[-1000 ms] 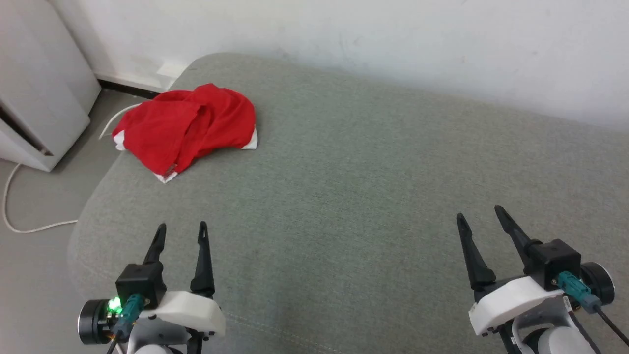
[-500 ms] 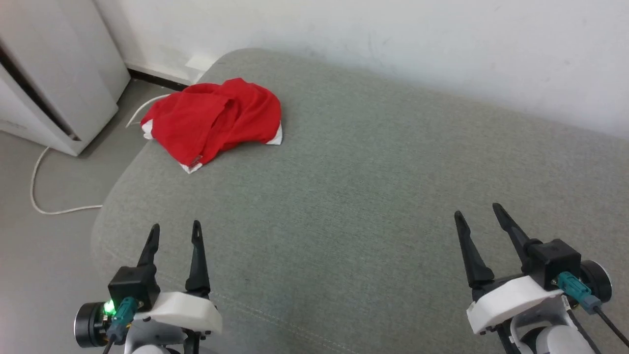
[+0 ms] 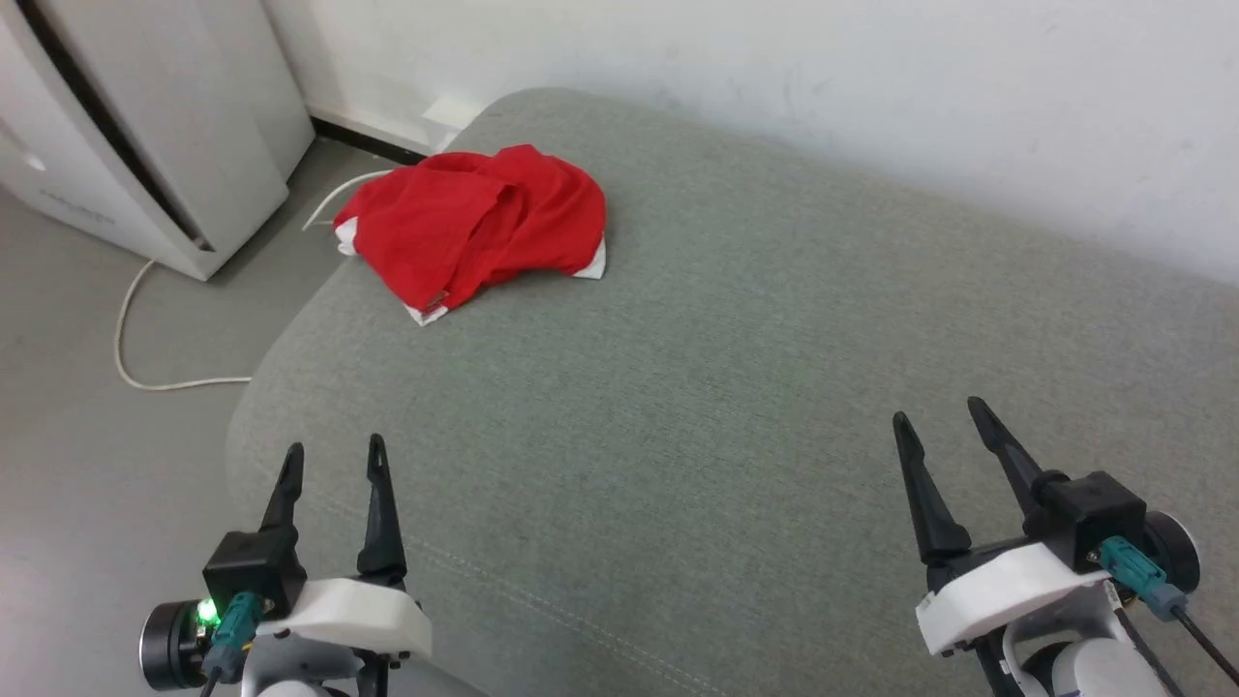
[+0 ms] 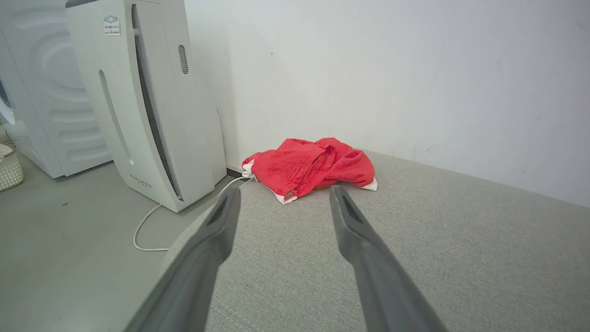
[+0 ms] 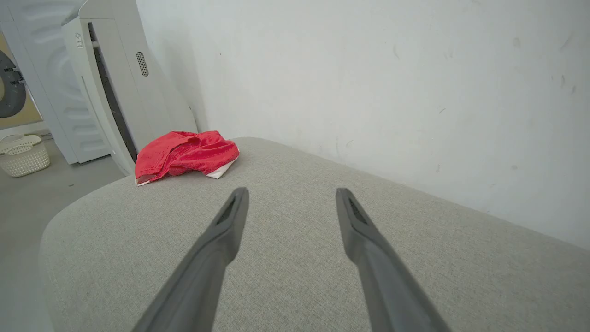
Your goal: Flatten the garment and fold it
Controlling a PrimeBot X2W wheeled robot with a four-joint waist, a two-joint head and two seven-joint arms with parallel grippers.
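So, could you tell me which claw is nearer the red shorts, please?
The left claw: the red shorts lie ahead on its side of the cushion, while the right claw sits farther off.

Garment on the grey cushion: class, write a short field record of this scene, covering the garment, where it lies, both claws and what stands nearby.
garment: red shorts with white trim, crumpled in a heap, not yet flattened
place: far left corner of the grey cushion, near the wall
left claw: open, empty, over the cushion's near left edge, apart from the garment
right claw: open, empty, over the cushion's near right
nearby: white appliance on the floor to the left; white cable beside it
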